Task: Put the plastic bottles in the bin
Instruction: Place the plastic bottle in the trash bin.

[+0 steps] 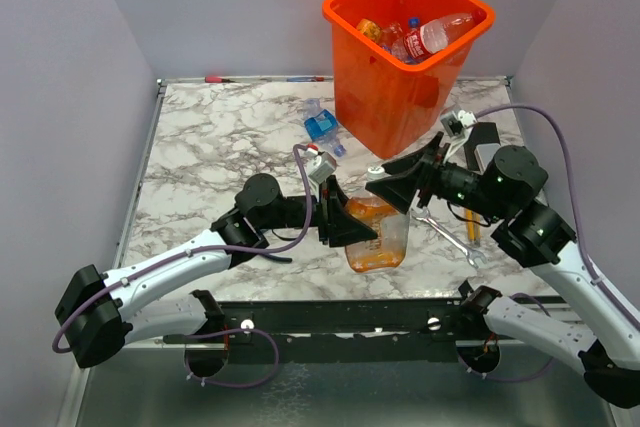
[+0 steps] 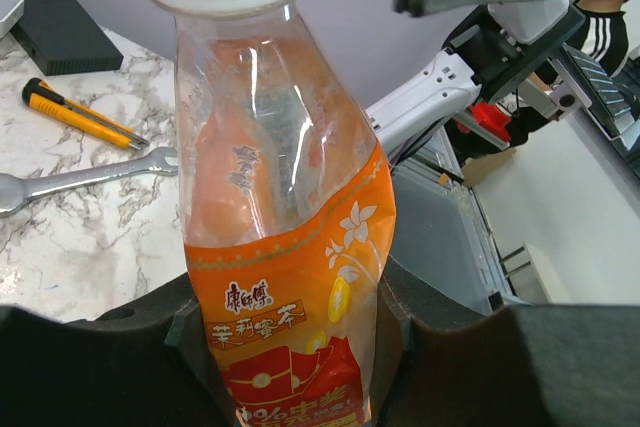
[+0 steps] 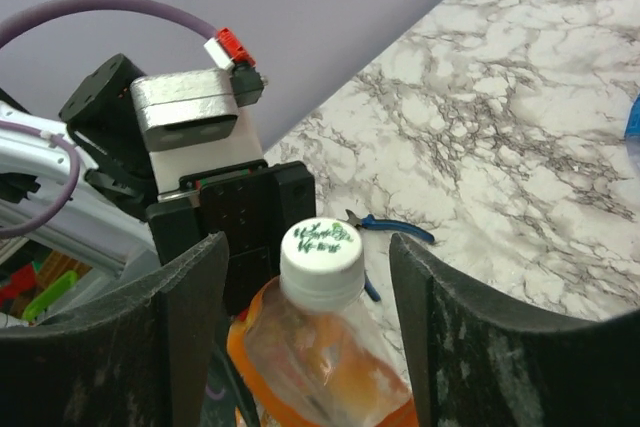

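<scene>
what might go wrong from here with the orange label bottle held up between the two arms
1. The left claw grips the orange-label bottle around its soft middle, so it may buckle or slip.
2. The right claw is open around the cap, close to the left one; closing in may bump them together.
3. The bin stands tall just behind; a low swing might knock its wall.

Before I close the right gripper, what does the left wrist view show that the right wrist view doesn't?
Left wrist only: the orange label, a wrench, a yellow utility knife and a black box. Right wrist only: green print on the cap, the open right gripper straddling it without touching, and blue-handled pliers. Both: the bottle, its white cap and the left gripper holding it.
</scene>
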`<state>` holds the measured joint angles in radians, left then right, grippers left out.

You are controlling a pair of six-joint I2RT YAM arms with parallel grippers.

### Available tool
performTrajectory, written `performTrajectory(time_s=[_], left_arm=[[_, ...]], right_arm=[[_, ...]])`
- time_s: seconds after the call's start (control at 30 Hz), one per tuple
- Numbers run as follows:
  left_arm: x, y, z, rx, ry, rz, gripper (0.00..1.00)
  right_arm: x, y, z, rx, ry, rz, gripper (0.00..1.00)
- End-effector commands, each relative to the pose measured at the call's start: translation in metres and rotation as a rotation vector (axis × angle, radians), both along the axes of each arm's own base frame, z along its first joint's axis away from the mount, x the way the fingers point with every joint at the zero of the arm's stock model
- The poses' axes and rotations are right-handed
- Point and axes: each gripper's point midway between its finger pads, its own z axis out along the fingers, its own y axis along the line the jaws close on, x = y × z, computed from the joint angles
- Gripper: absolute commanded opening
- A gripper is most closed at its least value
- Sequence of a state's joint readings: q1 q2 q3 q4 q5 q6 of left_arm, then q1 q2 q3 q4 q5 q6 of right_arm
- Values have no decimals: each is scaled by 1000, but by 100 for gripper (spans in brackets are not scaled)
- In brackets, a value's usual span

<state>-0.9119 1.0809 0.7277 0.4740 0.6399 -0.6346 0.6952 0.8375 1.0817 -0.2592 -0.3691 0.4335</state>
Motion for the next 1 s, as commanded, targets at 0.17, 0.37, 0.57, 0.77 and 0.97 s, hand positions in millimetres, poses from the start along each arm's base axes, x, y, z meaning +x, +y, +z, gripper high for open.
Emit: performTrajectory(time_s=[0.17, 0.37, 0.57, 0.77, 0.97], left_arm=[[4, 7, -4, 35, -60, 44, 25], [7, 13, -7, 39, -81, 82, 25], [6, 16, -7, 43, -95, 87, 24], [11, 18, -9, 44, -88, 125, 57], [34, 43, 4, 32, -115, 345, 99]], right_arm=[[12, 11, -4, -58, 72, 3, 50], [11, 17, -19, -105, 125, 37, 45], [8, 19, -34, -146, 169, 61, 47], [10, 18, -34, -134, 176, 45, 1], [20, 0, -1, -110, 104, -79, 0]])
